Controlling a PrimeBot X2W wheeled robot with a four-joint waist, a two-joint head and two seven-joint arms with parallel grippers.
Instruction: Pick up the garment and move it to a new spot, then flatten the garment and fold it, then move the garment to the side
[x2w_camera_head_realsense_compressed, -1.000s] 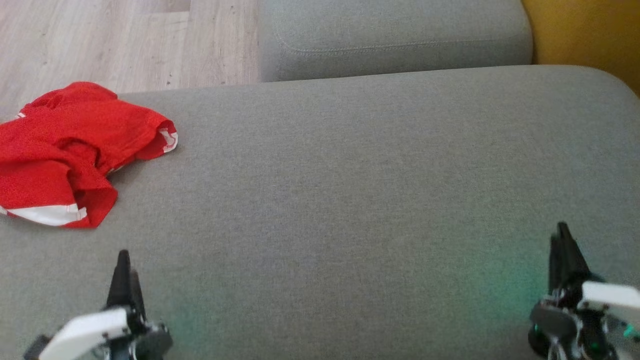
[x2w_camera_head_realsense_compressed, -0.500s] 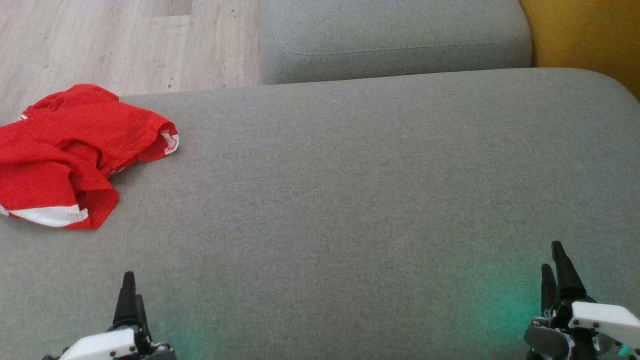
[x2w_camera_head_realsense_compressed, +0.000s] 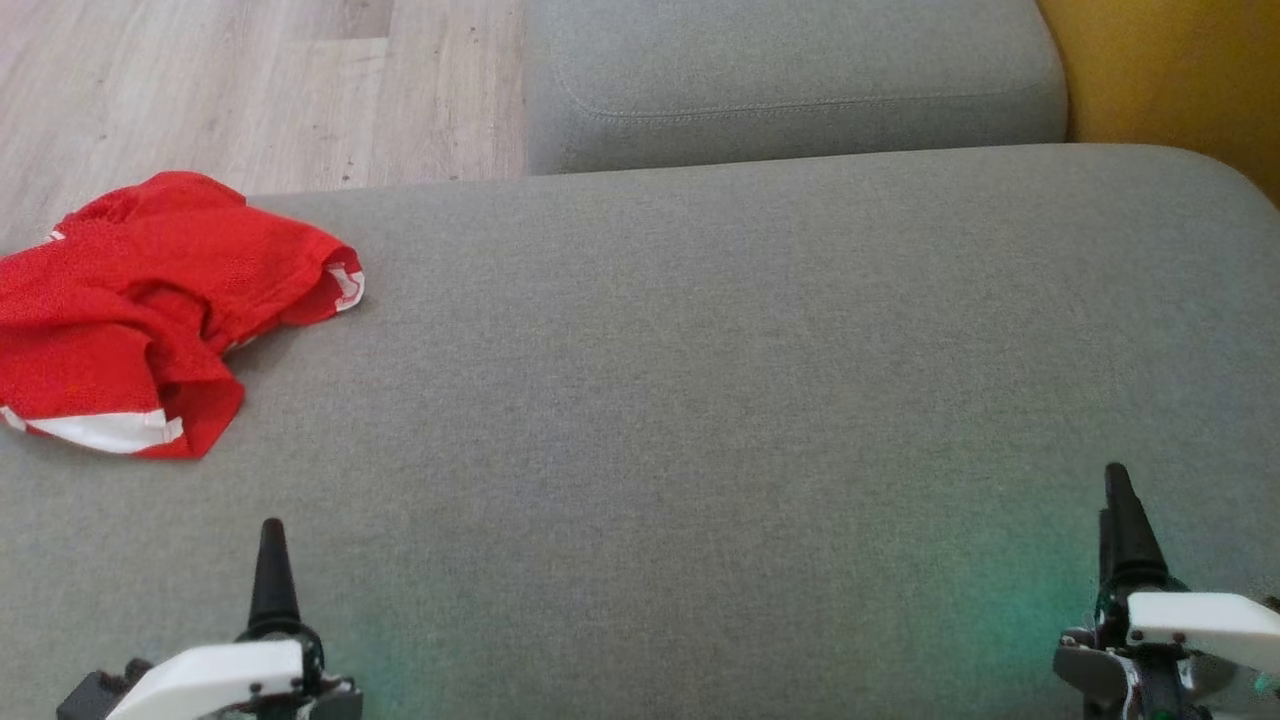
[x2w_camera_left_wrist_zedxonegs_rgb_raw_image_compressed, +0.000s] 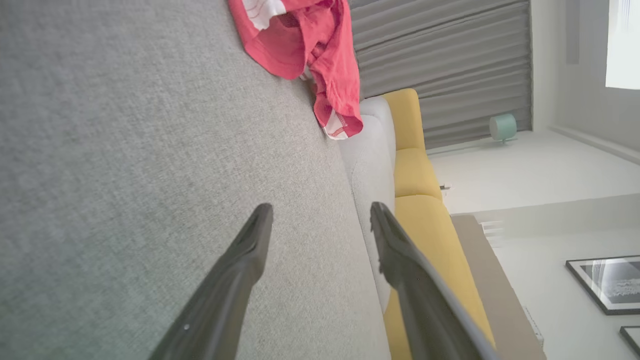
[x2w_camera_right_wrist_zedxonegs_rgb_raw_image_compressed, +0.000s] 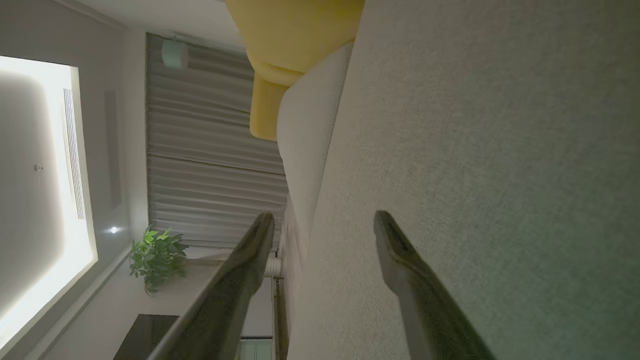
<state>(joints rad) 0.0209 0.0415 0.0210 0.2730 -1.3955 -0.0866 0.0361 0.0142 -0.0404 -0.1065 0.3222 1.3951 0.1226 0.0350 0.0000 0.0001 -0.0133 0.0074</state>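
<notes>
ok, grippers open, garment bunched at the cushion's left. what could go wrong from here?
1. The garment lies at the cushion's left edge, close to the wooden floor; a loose pinch or drag could slide it off.
2. It is crumpled in overlapping folds, so the left gripper may catch several layers and it won't spread flat.
3. The right gripper sits far across the cushion; a two-handed pick needs a long reach.
</notes>
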